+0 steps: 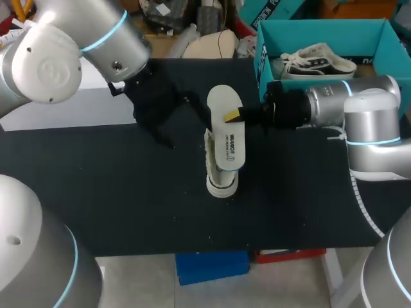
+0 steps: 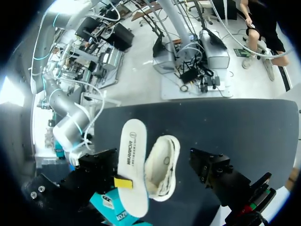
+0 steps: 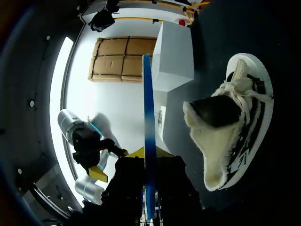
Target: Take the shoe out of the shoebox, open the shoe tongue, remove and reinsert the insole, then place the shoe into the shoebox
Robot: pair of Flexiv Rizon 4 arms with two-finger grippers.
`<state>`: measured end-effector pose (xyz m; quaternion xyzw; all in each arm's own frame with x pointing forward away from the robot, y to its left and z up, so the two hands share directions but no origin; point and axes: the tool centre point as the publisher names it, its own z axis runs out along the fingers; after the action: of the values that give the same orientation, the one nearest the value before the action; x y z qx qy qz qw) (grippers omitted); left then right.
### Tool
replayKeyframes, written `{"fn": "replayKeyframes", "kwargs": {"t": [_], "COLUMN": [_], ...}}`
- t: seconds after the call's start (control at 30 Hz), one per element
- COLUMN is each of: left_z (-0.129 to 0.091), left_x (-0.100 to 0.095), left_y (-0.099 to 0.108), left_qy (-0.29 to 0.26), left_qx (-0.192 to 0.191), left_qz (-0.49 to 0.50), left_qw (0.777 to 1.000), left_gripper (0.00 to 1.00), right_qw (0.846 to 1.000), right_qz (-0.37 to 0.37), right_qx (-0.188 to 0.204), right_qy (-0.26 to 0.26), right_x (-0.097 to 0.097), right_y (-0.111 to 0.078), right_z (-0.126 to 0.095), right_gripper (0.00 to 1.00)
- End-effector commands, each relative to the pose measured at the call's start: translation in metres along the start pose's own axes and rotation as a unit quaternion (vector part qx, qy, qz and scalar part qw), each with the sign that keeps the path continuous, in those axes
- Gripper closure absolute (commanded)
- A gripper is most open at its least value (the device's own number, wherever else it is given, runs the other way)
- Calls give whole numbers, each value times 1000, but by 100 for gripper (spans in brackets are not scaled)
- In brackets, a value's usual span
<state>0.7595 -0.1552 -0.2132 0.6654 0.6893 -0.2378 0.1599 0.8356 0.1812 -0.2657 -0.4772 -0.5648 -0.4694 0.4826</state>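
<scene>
Shoe (image 1: 221,176) is out of the shoebox (image 1: 263,61) and sits mid-worktop (image 1: 96,192), its tongue pulled open. The insole (image 1: 226,122) is fully out too: your right jaws are pinching it and holding it just above the shoe's opening. Your left jaws are spread and hold nothing, just beside the shoe. I'd judge you about halfway. You have yet to feed the insole back in and return the shoe to the shoebox, where a second shoe (image 1: 314,61) already lies.
</scene>
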Motion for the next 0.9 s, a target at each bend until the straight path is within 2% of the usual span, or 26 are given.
{"fn": "replayKeyframes", "kwargs": {"t": [0.03, 0.1, 0.17, 0.23, 0.27, 0.33, 0.37, 0.9], "left_z": [-1, -5, -7, -7, -7, -5, -4, -4], "left_x": [5, 8, 13, 18, 21, 26, 29, 29], "left_y": [-4, -7, -7, -8, -9, -7, -5, -5], "left_qy": [-83, -161, -228, -254, -273, -282, -291, -291], "left_qx": [13, -22, -15, -66, -67, -105, -97, -97], "left_qz": [2, 23, 13, 15, 15, 11, 6, 6], "left_qw": [996, 987, 974, 965, 959, 954, 952, 952], "left_gripper": [0, 0, 0, 0, 0, 0, 0, 0], "right_qw": [1000, 1000, 1000, 1000, 1000, 1000, 1000, 1000], "right_qz": [0, 0, 0, 0, 0, 0, 0, 0], "right_qx": [0, 0, 0, 0, 0, 0, 0, 0], "right_qy": [-1, -1, -1, -1, -1, -1, -1, -1], "right_x": [0, 0, 0, 0, 0, 0, 0, 0], "right_y": [0, 0, 0, 0, 0, 0, 0, 0], "right_z": [1, 1, 1, 1, 1, 1, 1, 1], "right_gripper": [100, 100, 100, 100, 100, 100, 100, 100]}}
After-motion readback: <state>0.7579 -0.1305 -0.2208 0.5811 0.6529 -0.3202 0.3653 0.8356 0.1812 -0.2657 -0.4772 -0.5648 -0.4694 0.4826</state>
